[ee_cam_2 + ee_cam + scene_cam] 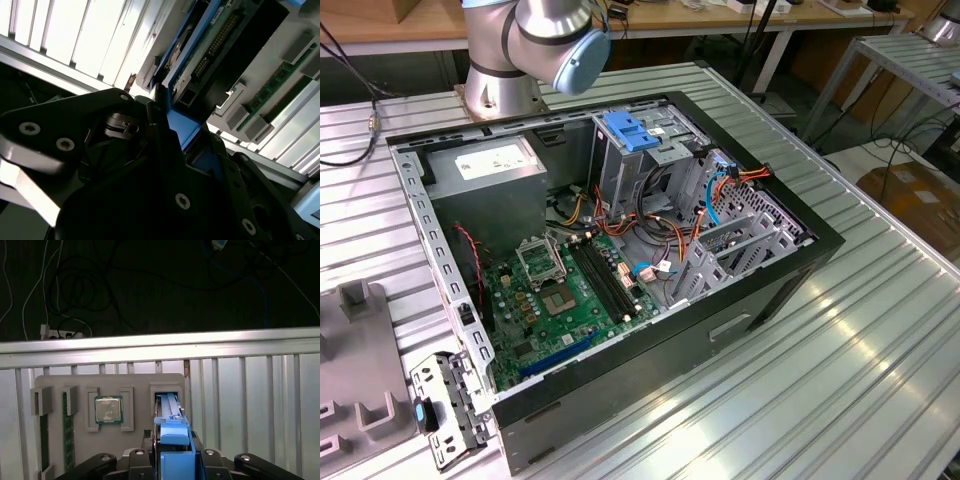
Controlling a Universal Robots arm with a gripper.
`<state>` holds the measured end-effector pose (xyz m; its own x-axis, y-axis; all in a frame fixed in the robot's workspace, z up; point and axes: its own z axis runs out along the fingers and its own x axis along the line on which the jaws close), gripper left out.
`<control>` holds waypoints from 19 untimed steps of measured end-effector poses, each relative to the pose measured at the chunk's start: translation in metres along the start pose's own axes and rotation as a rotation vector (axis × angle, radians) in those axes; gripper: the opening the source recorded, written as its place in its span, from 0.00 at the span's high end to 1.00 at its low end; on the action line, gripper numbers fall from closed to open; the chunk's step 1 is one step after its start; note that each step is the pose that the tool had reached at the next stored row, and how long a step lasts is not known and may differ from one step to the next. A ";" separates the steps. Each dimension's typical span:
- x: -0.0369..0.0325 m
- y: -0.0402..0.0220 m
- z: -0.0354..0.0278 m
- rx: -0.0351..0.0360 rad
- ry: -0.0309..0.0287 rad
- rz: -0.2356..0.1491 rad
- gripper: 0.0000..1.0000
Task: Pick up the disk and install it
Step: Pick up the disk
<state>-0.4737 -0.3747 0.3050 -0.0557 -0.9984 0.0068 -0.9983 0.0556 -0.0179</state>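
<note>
The disk [168, 407] stands on edge, a thin metal slab with a bright-blue carrier rail along it. Its far end sits at a slot in the grey holder plate [140, 440]. My gripper [173, 439] has its black fingers [149, 442] close on both sides of the blue rail and looks shut on it. In the second wrist view the disk [212, 47] shows its connector edge and circuit board, with the gripper [183, 134] on the blue rail. The open computer case [760, 300] lies on the table in the exterior view.
The holder plate also carries a processor chip [108, 409] and a memory stick [66, 432]. Beyond it run the table's edge rail [160, 346] and floor cables. Inside the case are the motherboard [570, 290], a drive cage with a blue latch [630, 132] and orange and blue cables.
</note>
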 end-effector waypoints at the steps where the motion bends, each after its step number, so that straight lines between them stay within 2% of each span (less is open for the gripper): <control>1: 0.0000 -0.0001 -0.0044 0.0001 0.0000 0.000 0.63; 2: 0.0001 -0.0002 -0.0101 0.0000 0.0000 0.000 0.63; 5: 0.0003 -0.0007 -0.0399 -0.0002 0.0000 0.000 0.63; 9: 0.0004 -0.0010 -0.0573 -0.0003 0.0000 0.000 0.63; 12: 0.0005 -0.0013 -0.0750 -0.0005 0.0000 0.000 0.63; 14: 0.0006 -0.0016 -0.0896 -0.0009 0.0001 0.000 0.63; 17: 0.0007 -0.0017 -0.0984 -0.0008 0.0000 0.000 0.63; 19: 0.0007 -0.0019 -0.1074 -0.0008 0.0000 0.000 0.63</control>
<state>-0.4737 -0.3747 0.4124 -0.0557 -0.9984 0.0069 -0.9983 0.0556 -0.0170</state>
